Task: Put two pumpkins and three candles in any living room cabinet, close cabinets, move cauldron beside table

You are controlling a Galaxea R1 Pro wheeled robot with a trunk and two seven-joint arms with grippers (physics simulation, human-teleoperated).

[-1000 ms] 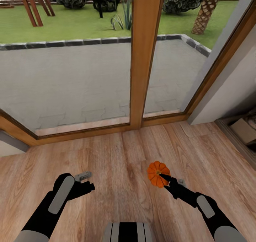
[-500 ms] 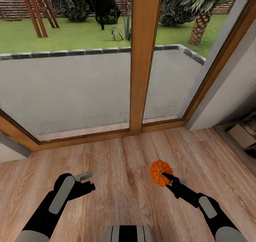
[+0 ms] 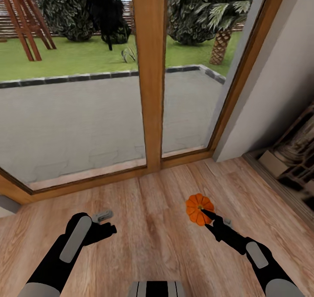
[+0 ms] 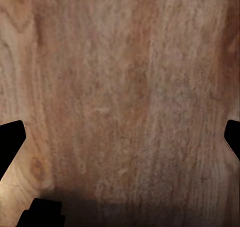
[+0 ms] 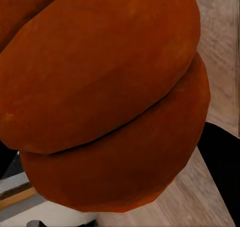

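Right gripper (image 3: 206, 213) clamped on one pumpkin (image 3: 197, 209), carried above the wood floor (image 3: 152, 227) facing the glass door (image 3: 87, 114); left gripper (image 3: 106, 229) spread, holding nothing; risk: rounded ribs in a shallow pinch could slip out during base turns.

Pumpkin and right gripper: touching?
Touching. In the head view the right gripper is closed on the pumpkin; the right wrist view has the pumpkin pressed close between dark fingers.

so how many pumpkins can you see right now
1. The pumpkin is held in the right claw, above the wood floor near the window. The other pumpkin may be elsewhere, out of frame.
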